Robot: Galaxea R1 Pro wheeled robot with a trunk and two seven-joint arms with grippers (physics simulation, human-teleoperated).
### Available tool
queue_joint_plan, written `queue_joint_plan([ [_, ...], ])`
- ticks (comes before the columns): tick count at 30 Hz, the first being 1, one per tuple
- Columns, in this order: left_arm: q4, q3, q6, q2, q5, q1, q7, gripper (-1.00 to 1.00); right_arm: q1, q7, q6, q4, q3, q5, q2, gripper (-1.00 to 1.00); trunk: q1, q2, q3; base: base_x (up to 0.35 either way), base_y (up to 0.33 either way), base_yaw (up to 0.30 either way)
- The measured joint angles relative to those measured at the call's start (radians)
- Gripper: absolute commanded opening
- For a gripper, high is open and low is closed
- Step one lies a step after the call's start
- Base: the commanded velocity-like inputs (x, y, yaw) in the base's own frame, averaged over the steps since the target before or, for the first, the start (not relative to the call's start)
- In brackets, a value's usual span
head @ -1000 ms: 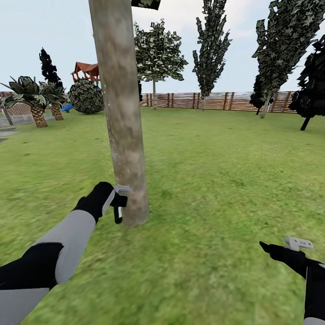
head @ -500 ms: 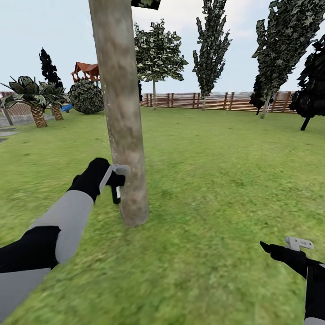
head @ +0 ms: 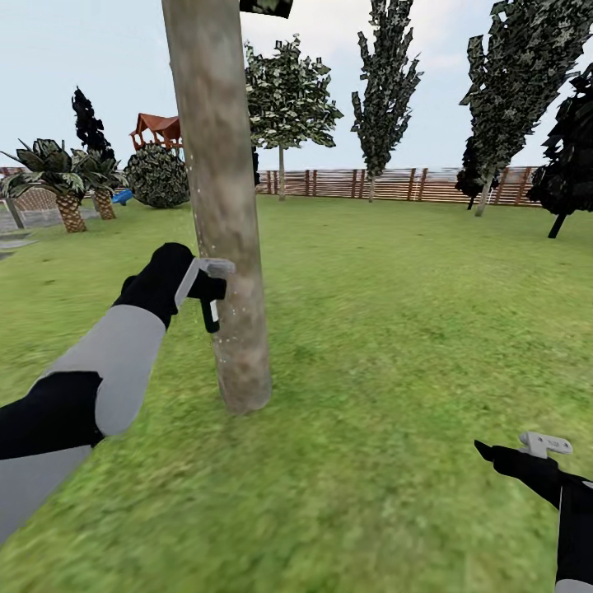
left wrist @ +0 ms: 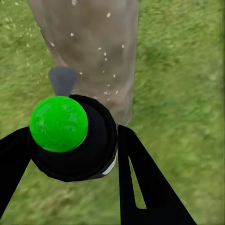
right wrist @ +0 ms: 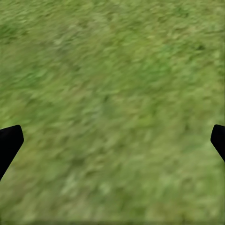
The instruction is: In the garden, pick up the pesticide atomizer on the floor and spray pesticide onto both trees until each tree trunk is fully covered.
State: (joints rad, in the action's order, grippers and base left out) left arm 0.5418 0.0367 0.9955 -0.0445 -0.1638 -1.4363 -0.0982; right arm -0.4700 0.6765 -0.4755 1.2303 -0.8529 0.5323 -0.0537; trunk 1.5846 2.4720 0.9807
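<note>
Outdoors on a green lawn (head: 395, 329), the left end effector (head: 216, 284) is clamped on the small black pesticide atomizer (head: 212, 315), holding it right against the thick grey-brown tree trunk (head: 226, 206), partway up its height. From the left wrist, the atomizer shows a round green top (left wrist: 58, 123), and pale flecks dot the trunk just beyond it. Farther right, low over bare grass, the right end effector (head: 527, 449) hangs with its fingers (right wrist: 9, 143) spread wide apart, holding nothing. A brown slatted fence (head: 395, 183) runs behind

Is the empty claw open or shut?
Open. The right claw has its two black fingertips far apart, with only grass between them.
</note>
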Motion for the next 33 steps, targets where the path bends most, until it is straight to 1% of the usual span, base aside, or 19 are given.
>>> queue_joint_plan([
  [1,-0.018,0.0,0.0,0.0,0.0,-0.028,0.0,-1.0,0.0,0.0,0.0,0.0,0.0,0.0,0.0,1.0,0.0,0.0,0.0,0.0,0.0,0.0],
  [4,-0.04,-0.001,0.0,0.0,0.0,-0.056,0.0,-1.0,0.0,0.0,0.0,-0.001,0.0,0.0,0.0,1.0,0.0,0.0,0.0,0.0,0.0,0.0],
  [6,-0.047,-0.001,0.0,0.0,0.0,-0.089,0.0,-1.0,0.0,0.0,0.0,-0.001,0.0,0.0,0.0,1.0,0.0,0.0,0.0,0.0,0.0,0.0],
  [19,-0.053,-0.001,0.006,-0.001,0.0,-0.234,0.0,-1.0,0.0,0.0,0.0,-0.003,0.0,0.0,0.0,1.0,0.0,0.0,0.0,0.0,0.0,0.0],
  [20,-0.062,-0.001,0.006,-0.001,0.0,-0.245,0.0,-1.0,0.0,0.0,0.0,-0.003,0.0,0.0,0.0,1.0,0.0,0.0,0.0,0.0,0.0,0.0],
  [22,-0.105,-0.001,0.006,-0.002,0.0,-0.296,0.0,-1.0,0.0,0.0,0.0,-0.003,0.0,0.0,0.0,1.0,0.0,0.0,0.0,0.0,0.0,0.0],
  [24,-0.14,-0.001,0.006,-0.002,0.0,-0.336,0.0,-1.0,-0.001,0.0,0.0,-0.003,0.0,0.0,0.0,1.0,0.0,0.0,0.0,0.0,0.0,0.0],
  [29,-0.163,-0.001,0.006,-0.002,0.001,-0.397,0.0,-1.0,0.0,0.0,0.0,-0.003,0.0,0.0,0.0,1.0,0.0,0.0,0.0,0.0,0.0,0.0],
  [33,-0.212,-0.001,0.006,-0.003,0.001,-0.443,0.0,-1.0,0.0,0.0,0.0,-0.003,0.0,0.0,0.0,1.0,0.0,0.0,0.0,0.0,0.0,0.0],
])
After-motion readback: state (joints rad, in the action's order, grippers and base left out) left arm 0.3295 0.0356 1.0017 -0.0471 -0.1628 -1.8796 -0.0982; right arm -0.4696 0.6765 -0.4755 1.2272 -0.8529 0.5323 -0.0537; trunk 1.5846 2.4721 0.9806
